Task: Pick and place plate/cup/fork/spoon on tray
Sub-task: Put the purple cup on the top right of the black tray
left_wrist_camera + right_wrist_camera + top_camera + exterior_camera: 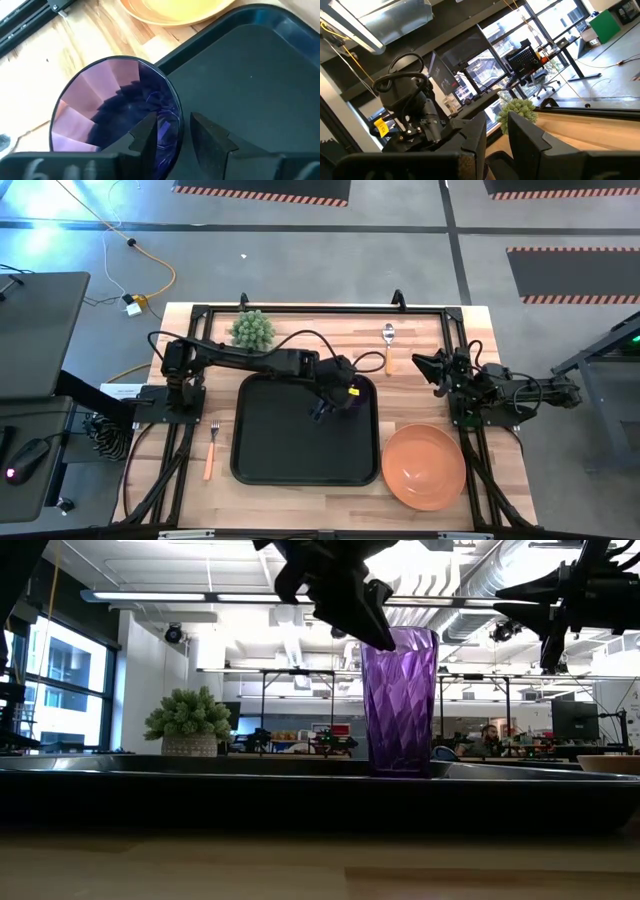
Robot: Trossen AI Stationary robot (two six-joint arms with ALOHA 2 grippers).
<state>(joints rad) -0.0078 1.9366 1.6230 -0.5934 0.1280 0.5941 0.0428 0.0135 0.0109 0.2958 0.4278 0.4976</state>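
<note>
- Standing upright on the one black tray (270, 450), near its far right corner, is the single purple cup (399, 700).
- The left claw (172, 132) straddles the cup's rim, one finger inside and one outside; its fingers stand slightly parted, and whether they press the wall I cannot tell.
- One orange plate (424, 465) lies on the counter (300, 500) just off the tray's near right corner.
- One fork (211, 450) lies on the counter left of the tray, tines pointing away.
- One spoon (388, 345) lies beyond the tray's far right corner.
- One spiky green plant (252, 328) sits at the far edge.
- The right claw (425, 365) waits raised over the counter's right side, grasping nothing, fingers a little apart.
</note>
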